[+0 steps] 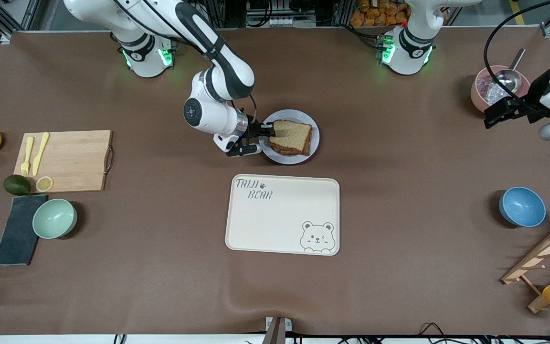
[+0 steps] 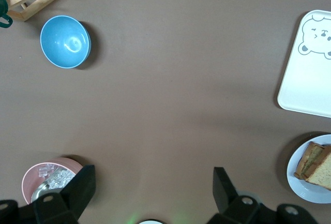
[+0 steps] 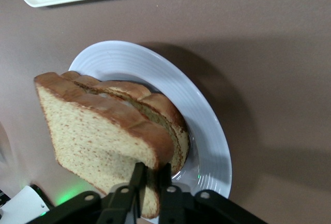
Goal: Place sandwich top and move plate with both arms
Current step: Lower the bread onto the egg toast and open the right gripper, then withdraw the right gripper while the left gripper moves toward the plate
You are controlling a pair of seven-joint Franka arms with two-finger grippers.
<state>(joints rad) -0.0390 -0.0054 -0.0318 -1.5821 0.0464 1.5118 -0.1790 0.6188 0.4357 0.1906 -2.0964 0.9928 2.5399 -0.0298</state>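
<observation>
sandwich top (image 1: 290,132) in front view: tilted over the plate (image 1: 309,125), right gripper (image 1: 266,130) pinching its edge. right wrist: fingers clamped on crust; early let-go could slide it off the stack. left wrist: left gripper (image 2: 150,185) spread, empty, waiting.

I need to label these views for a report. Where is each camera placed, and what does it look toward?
Front view: high across the table, facing both arms; right gripper at the plate.
Left wrist view: looks down between open left gripper fingers at the table and bowls.
Right wrist view: looks along its fingers pinching the sandwich top.
All three share the plate and tray.
</observation>
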